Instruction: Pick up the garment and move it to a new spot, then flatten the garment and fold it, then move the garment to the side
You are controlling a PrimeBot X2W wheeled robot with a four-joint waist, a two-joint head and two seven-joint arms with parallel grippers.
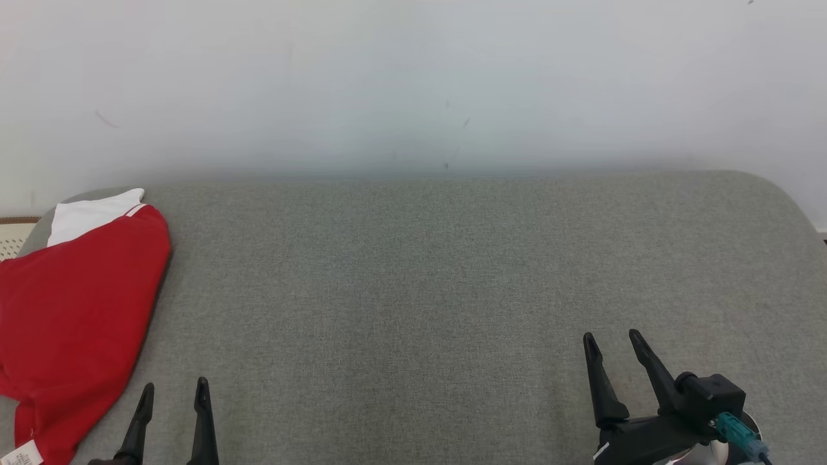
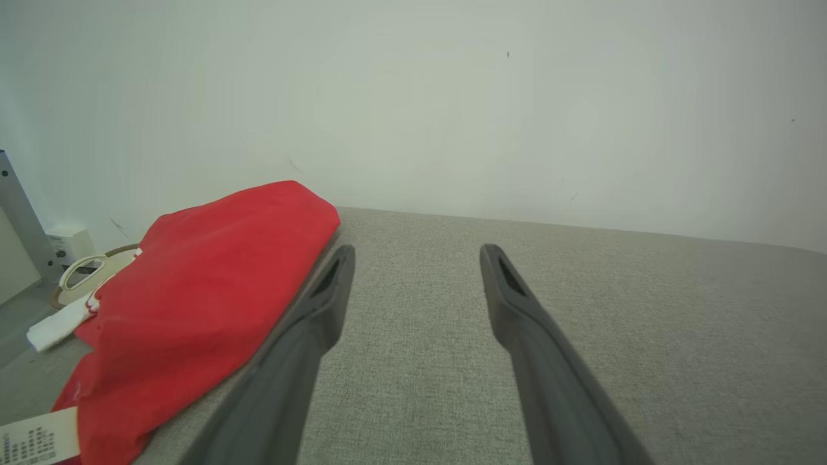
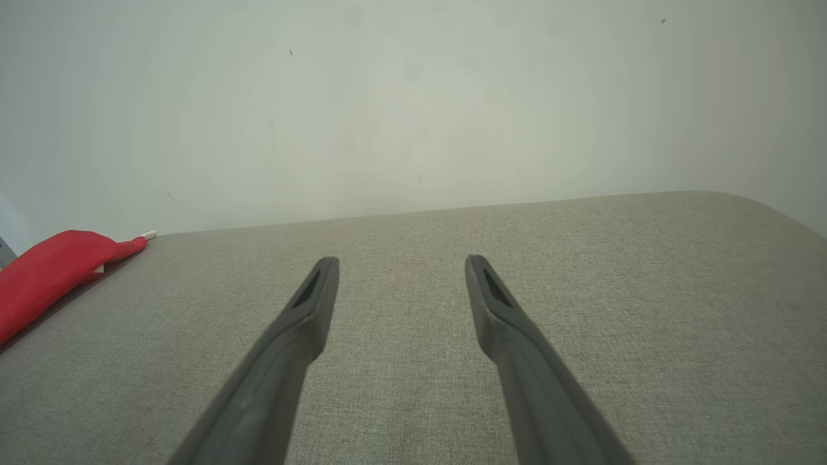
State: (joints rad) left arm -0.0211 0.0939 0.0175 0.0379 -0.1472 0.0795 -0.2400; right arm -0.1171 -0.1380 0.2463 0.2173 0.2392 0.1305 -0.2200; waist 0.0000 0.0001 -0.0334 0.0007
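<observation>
- At the far left end, just off the grey padded surface point(image 1: 413, 271), you have a pale perforated object point(image 1: 14, 237) that may be a basket; what it holds cannot be told.
- The red garment point(image 1: 77, 310) lies in a folded heap on the left end of that surface. Its white part point(image 1: 90, 213) is toward the wall point(image 1: 413, 77), and a white label point(image 1: 22, 454) is at its near corner.
- Your left gripper point(image 1: 175, 383) is released, fingers spread and holding nothing. It sits just beside the garment's right edge, and the left wrist view shows cloth close along one finger; contact cannot be told.
- Your right gripper point(image 1: 611, 334) is likewise released and bare, well apart from the garment, over the near right part of the surface.
- Between the two grippers and up to the wall, the grey cloth lies flat and open.
- The surface's far right corner is rounded, and its back edge meets the wall.
</observation>
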